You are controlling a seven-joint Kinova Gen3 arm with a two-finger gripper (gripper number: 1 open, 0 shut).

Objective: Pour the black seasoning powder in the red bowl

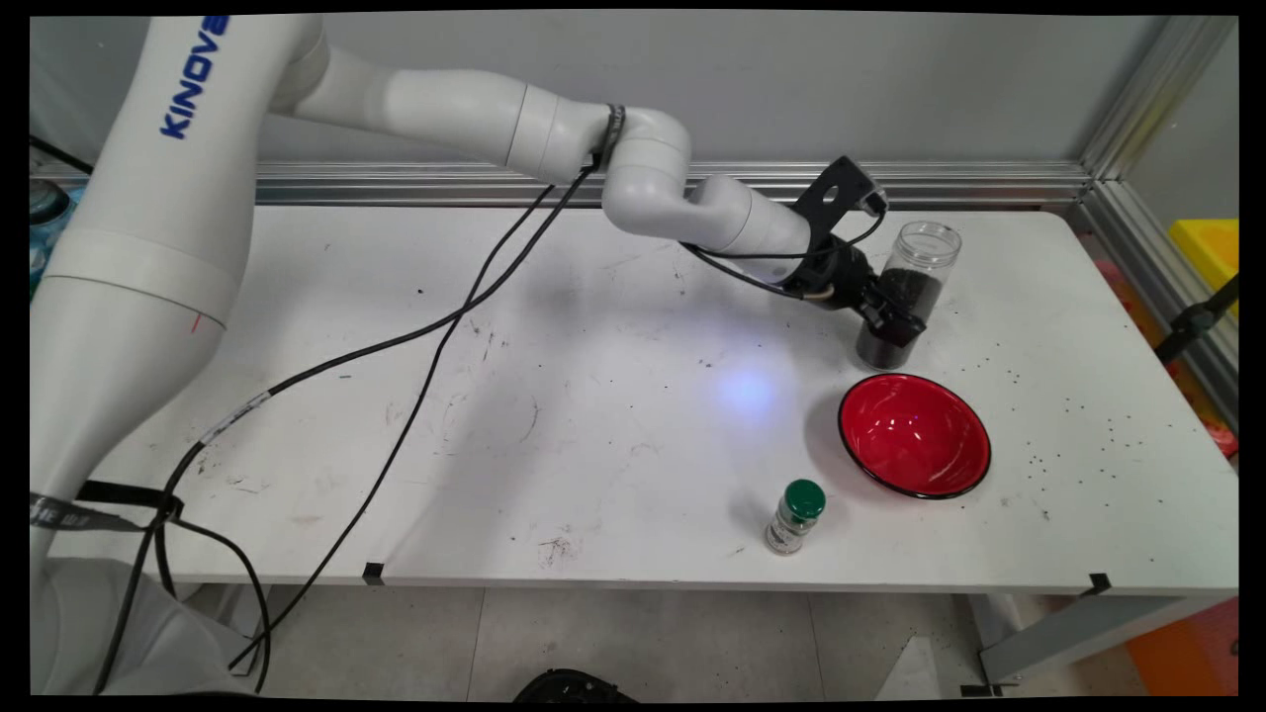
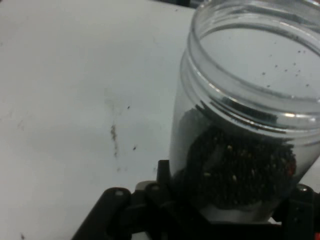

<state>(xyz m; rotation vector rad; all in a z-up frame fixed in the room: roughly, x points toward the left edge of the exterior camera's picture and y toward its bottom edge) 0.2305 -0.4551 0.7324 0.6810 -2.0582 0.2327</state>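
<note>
The end effector [image 1: 895, 321] grips a clear, lidless jar [image 1: 915, 282] of dark grains, upright on the counter [image 1: 593, 396], near a red bowl [image 1: 915, 435]; a green-capped bottle [image 1: 794, 516] stands nearer.

A red bowl [image 1: 915, 435] sits on the white table [image 1: 593, 445], near the gripper [image 1: 893, 318] on its camera side. A green-capped bottle [image 1: 794, 516] stands upright nearer the camera, left of the bowl.

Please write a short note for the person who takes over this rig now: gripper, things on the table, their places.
Gripper: jaws shut on the clear jar, low on its body. The jar is open, part full of dark grains, at the table's far right.
Red bowl: empty, just in front of the jar.
Green-capped bottle: upright, near the front edge, left of the bowl.
Dark grains lie scattered on the table right of the bowl.
</note>
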